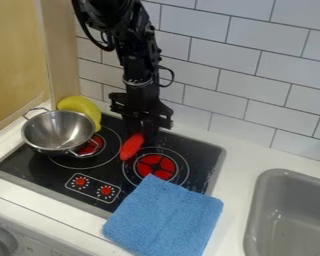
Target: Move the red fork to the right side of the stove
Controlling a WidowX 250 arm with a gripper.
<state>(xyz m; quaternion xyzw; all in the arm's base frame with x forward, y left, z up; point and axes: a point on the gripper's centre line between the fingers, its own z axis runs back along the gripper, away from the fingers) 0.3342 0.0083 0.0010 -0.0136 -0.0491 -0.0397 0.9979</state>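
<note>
Find red fork just below claw, slanting down-left, to carry rightward across stove; cannot tell if clamped or apart

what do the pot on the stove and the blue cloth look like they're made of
The pot looks like polished stainless steel: its bowl is silvery with bright, mirror-like highlights, and its loop handles share that metallic look. The cloth seems to be a soft, matte textile, probably microfibre or terry, judging by its fine nubbly texture and lack of shine; cotton is possible.
</note>
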